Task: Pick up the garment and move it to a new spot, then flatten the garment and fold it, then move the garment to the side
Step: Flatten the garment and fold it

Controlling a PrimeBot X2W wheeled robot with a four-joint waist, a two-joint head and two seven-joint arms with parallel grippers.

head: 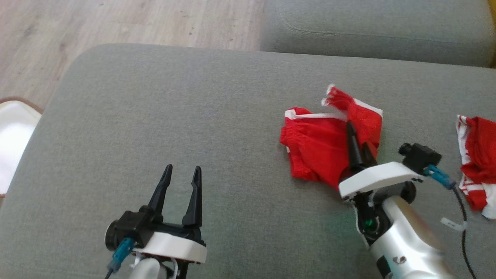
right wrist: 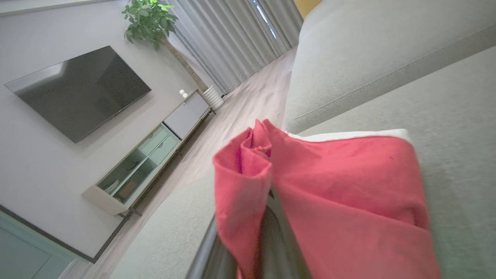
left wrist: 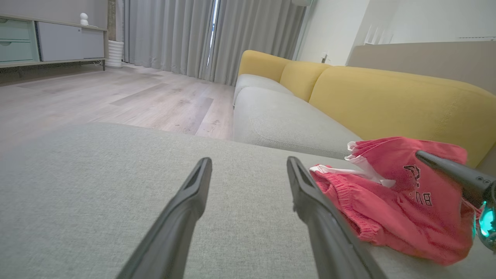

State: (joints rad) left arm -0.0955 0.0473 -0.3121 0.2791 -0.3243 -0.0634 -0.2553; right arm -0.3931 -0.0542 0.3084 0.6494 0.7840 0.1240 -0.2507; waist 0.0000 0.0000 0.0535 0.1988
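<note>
Shorts [head: 321, 147], red with white trim, lie crumpled on the grey cushion [head: 193, 97], right of centre, and the right gripper [head: 358, 139] has its fingers pinched together on a fold of that cloth, which bunches up around them. Over on the left, the left gripper [head: 182, 172] hovers above the cushion, jaws wide apart, well clear of the shorts. Another red garment [head: 478, 155] lies at the right edge.

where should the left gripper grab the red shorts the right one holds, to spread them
Probably the gathered waistband edge of the red shorts, coming from the left, low over the cushion. It faces the open left gripper and lies free, while the right gripper pinches the opposite side.
</note>
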